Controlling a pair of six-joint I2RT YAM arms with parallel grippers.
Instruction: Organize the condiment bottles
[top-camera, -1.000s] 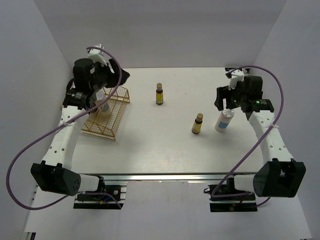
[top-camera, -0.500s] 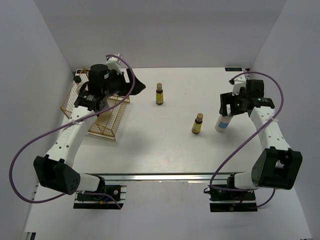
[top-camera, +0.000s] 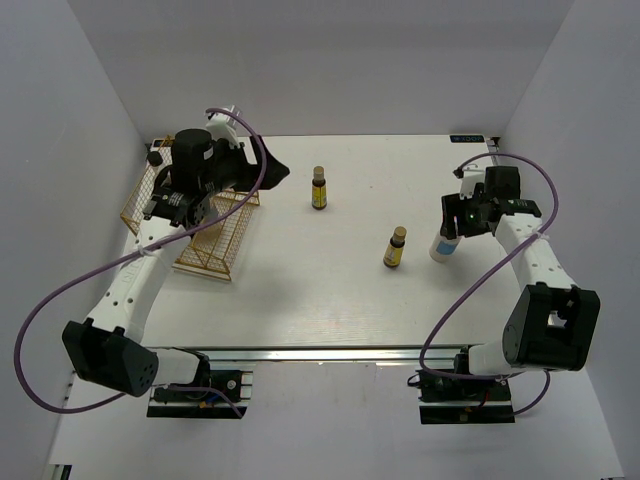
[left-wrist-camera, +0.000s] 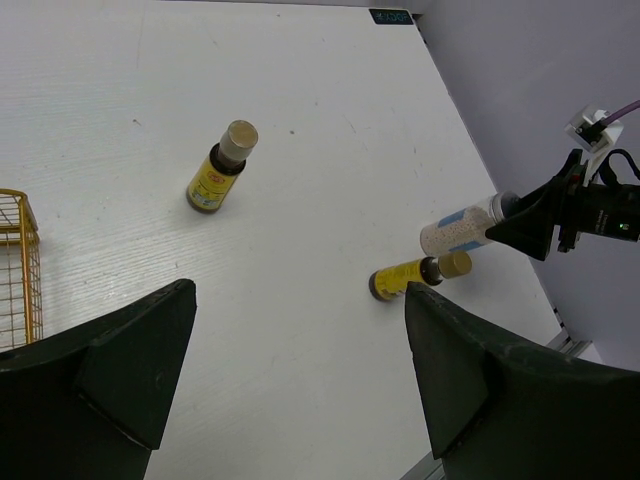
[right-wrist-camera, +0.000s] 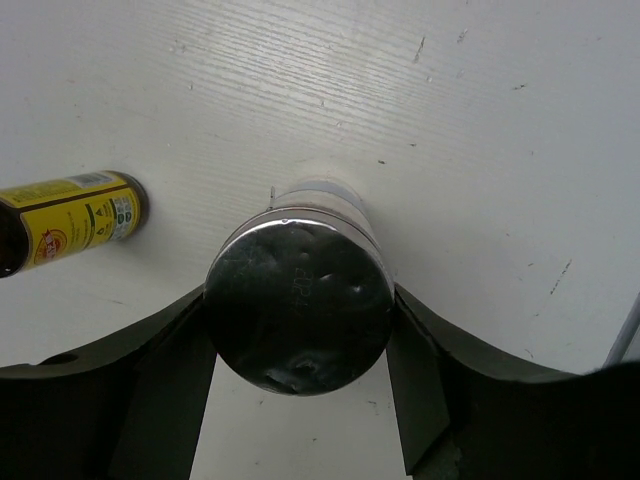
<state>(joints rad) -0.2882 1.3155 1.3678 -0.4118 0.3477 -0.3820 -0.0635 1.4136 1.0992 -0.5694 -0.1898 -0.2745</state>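
Observation:
A white bottle with a silver cap and blue label stands at the right of the table. My right gripper is shut on its cap; in the right wrist view the fingers press both sides of the cap. Two amber bottles with yellow labels stand free: one mid-table, one farther back. My left gripper is open and empty, right of the gold wire basket. The left wrist view shows both amber bottles and the white bottle. The second white bottle is hidden.
The gold wire basket sits at the left, partly under my left arm; its corner shows in the left wrist view. A dark cap shows at its far left corner. White walls close in the table on three sides.
My left gripper has swung right from the basket, now empty. My right gripper has dropped onto the white bottle's cap and closed on it.

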